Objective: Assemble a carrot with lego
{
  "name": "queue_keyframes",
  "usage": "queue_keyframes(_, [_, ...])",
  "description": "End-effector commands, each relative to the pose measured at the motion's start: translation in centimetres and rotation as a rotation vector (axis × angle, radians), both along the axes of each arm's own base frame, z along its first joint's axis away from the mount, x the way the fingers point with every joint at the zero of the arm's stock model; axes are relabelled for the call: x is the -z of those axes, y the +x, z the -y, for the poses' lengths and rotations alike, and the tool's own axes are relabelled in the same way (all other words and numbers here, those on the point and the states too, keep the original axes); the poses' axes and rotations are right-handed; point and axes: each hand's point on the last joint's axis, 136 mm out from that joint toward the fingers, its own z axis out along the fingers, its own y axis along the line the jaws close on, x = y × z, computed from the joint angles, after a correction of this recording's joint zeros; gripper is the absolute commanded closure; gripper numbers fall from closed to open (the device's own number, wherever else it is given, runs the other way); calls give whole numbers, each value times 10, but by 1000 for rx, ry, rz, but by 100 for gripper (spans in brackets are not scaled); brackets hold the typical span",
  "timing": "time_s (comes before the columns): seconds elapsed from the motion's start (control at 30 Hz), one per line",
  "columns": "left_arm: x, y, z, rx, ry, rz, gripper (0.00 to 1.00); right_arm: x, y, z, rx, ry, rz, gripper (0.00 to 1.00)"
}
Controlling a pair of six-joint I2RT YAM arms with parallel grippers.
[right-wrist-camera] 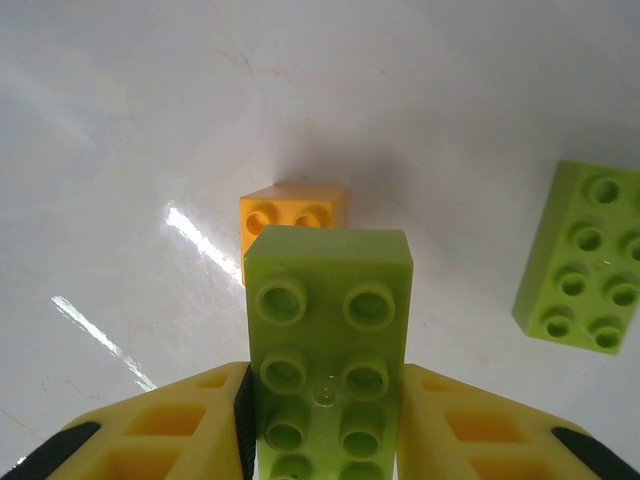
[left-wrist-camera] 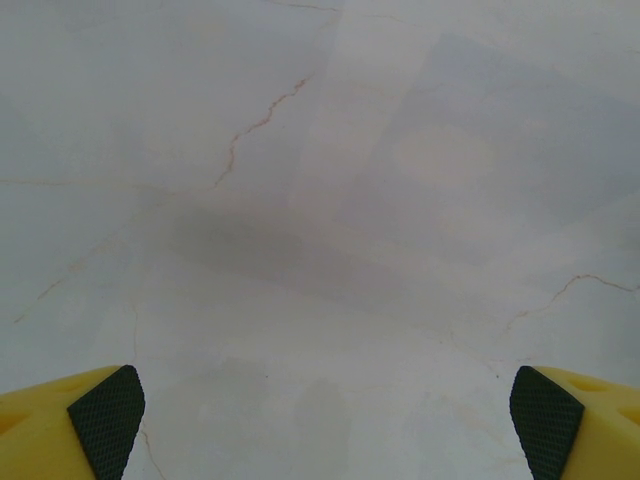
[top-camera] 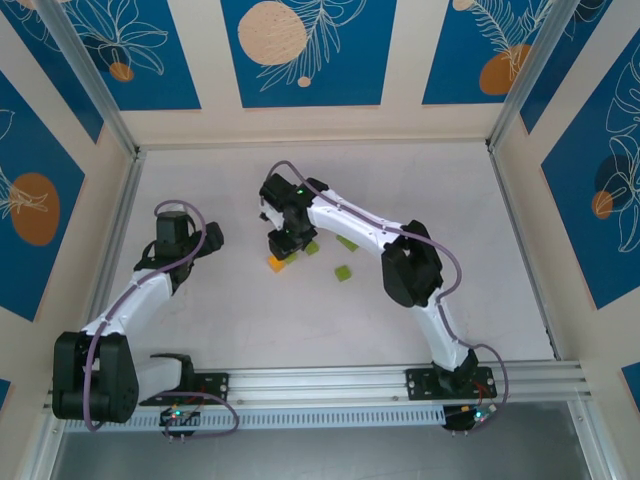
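My right gripper (right-wrist-camera: 325,400) is shut on a long lime-green brick (right-wrist-camera: 328,340), studs facing the camera. Just past the brick's far end an orange square brick (right-wrist-camera: 292,212) lies on the table, partly hidden behind it. From above, the right gripper (top-camera: 283,243) hangs over the orange brick (top-camera: 276,263) in the middle of the table. Another long lime-green brick (right-wrist-camera: 582,258) lies to the right. My left gripper (left-wrist-camera: 325,420) is open over bare table, its black pads (left-wrist-camera: 105,415) far apart, and it sits left of the bricks (top-camera: 175,235).
Loose lime-green bricks lie right of the right gripper: one (top-camera: 312,247), one (top-camera: 347,242) and a square one (top-camera: 343,272). The white marbled table (top-camera: 330,330) is ringed by tall walls and an aluminium rail (top-camera: 330,382) at the near edge.
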Motion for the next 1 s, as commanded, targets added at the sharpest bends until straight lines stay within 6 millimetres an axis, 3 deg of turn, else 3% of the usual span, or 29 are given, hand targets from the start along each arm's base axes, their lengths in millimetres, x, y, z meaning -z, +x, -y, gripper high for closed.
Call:
queue_keyframes(0.0, [2, 0, -1, -11, 5, 0, 3, 0, -13, -4, -36, 11, -75, 62])
queue_keyframes(0.57, [2, 0, -2, -13, 8, 3, 3, 11, -7, -24, -43, 48, -112, 62])
queue_keyframes(0.97, [2, 0, -3, -14, 9, 4, 3, 26, -7, -26, -46, 24, -133, 62])
